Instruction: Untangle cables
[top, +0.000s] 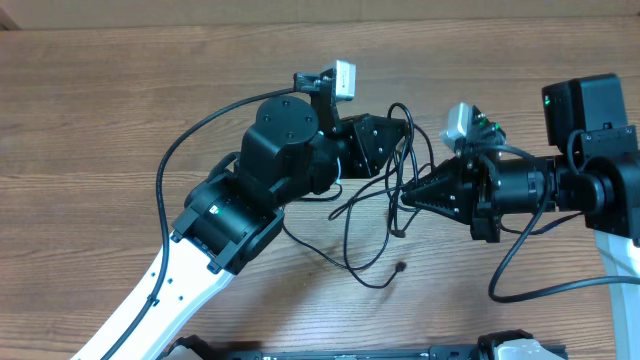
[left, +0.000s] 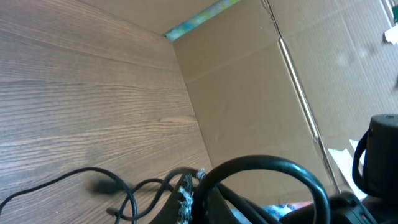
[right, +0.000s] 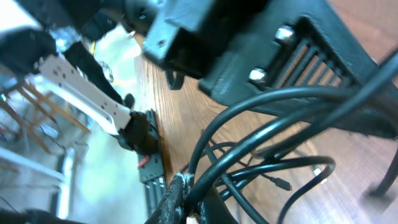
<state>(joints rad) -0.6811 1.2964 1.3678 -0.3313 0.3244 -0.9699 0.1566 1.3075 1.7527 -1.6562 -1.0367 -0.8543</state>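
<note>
The cables (top: 348, 250) are thin black cords looping loosely in the air above the wooden table (top: 120, 90) between my two grippers. One small plug (top: 400, 268) hangs below the loops. My left gripper (top: 402, 130) is shut at the top of the tangle with a cord at its worn fingers (left: 184, 198); more cables (left: 130, 196) trail over the wood behind. My right gripper (top: 404, 197) points left into the tangle and is shut on a cord that passes between its fingers (right: 177, 196). Beyond it the cables (right: 267, 168) fan out, ending in a small plug (right: 281, 184).
The left arm's thicker black cable (top: 200, 130) arcs over the table's left half. A cardboard wall (left: 249, 93) stands at the table's far edge. A black rail (top: 350, 352) runs along the near edge. The right arm's base (top: 590, 110) sits at the right.
</note>
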